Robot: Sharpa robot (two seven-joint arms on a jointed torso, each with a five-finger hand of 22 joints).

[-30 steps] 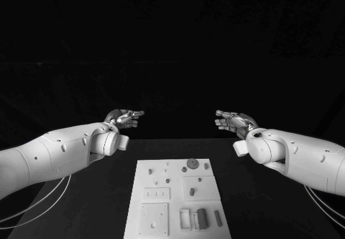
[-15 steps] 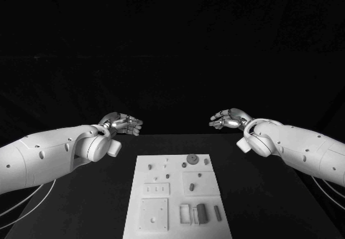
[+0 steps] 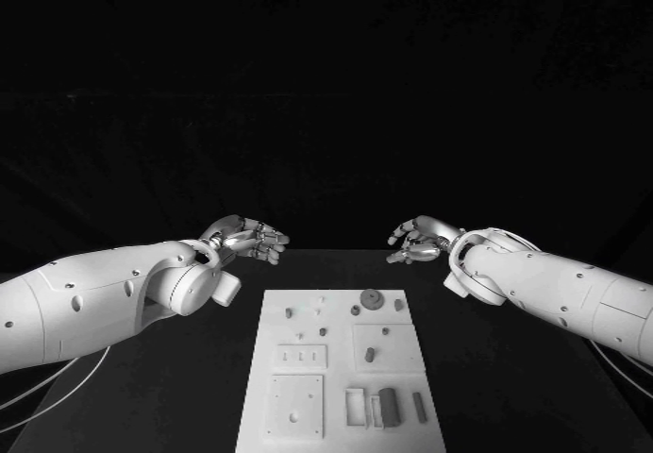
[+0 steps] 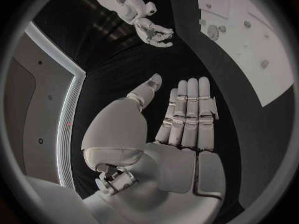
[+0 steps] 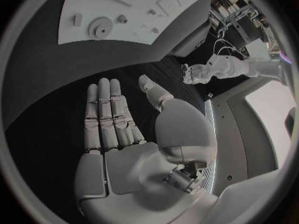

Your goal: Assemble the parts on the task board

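The white task board (image 3: 341, 373) lies in the middle of the black table, with small grey parts on it: a round disc (image 3: 370, 299) near its far edge, a small peg (image 3: 369, 355) in the middle and upright blocks (image 3: 390, 407) near the front. My left hand (image 3: 249, 239) hovers beyond the board's far left corner, fingers stretched out, holding nothing. My right hand (image 3: 419, 239) hovers beyond the far right corner, also flat and empty. The left wrist view has the left hand (image 4: 187, 119) over bare table beside the board (image 4: 249, 40); the right wrist view has the right hand (image 5: 115, 124) likewise near the board (image 5: 131, 10).
Dark table (image 3: 163, 377) surrounds the board on both sides. Thin cables (image 3: 61, 387) hang below my left arm at the table's left edge. The background is black.
My right hand has lowered and my left hand has risen a little; both have drawn closer to the board's far corners, turning as they moved. The camera has shifted slightly, so the board sits a bit higher in the picture.
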